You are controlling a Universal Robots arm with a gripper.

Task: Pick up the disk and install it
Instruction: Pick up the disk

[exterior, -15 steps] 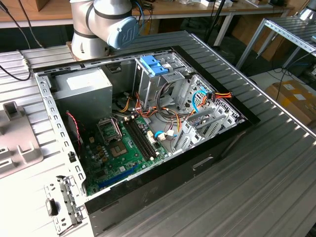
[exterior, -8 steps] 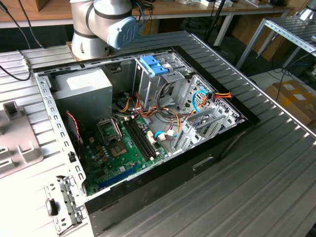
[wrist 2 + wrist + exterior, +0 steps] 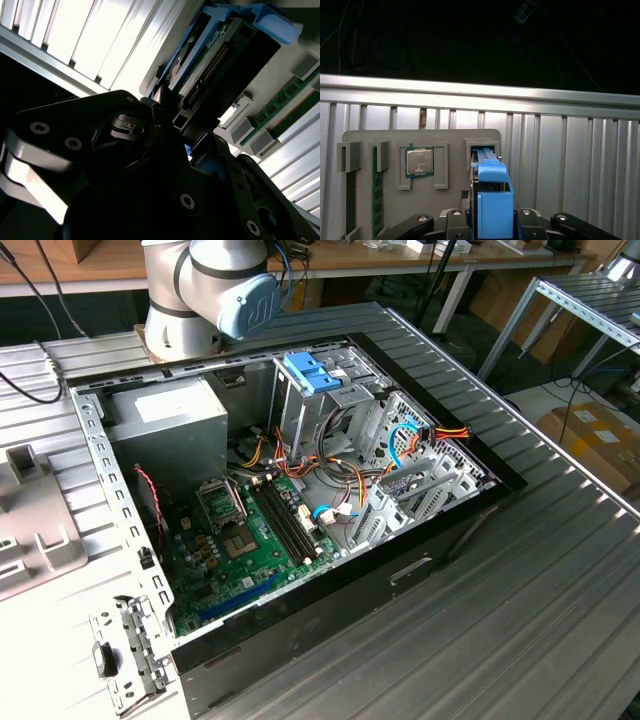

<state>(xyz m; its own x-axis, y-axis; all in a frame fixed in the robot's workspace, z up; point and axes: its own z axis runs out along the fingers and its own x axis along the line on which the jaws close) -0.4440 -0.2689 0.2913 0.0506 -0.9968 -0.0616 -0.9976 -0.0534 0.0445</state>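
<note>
Your disk [image 3: 494, 207] stands in a slot of the parts holder [image 3: 454, 138]; the processor [image 3: 419, 161] sits between it and the memory stick [image 3: 378, 190].

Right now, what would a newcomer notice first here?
In the first wrist view, the claw grips a blue-framed disk standing in a grey tray, beside a chip. In the exterior view, an open computer case lies on the ribbed table, its green board exposed.
</note>
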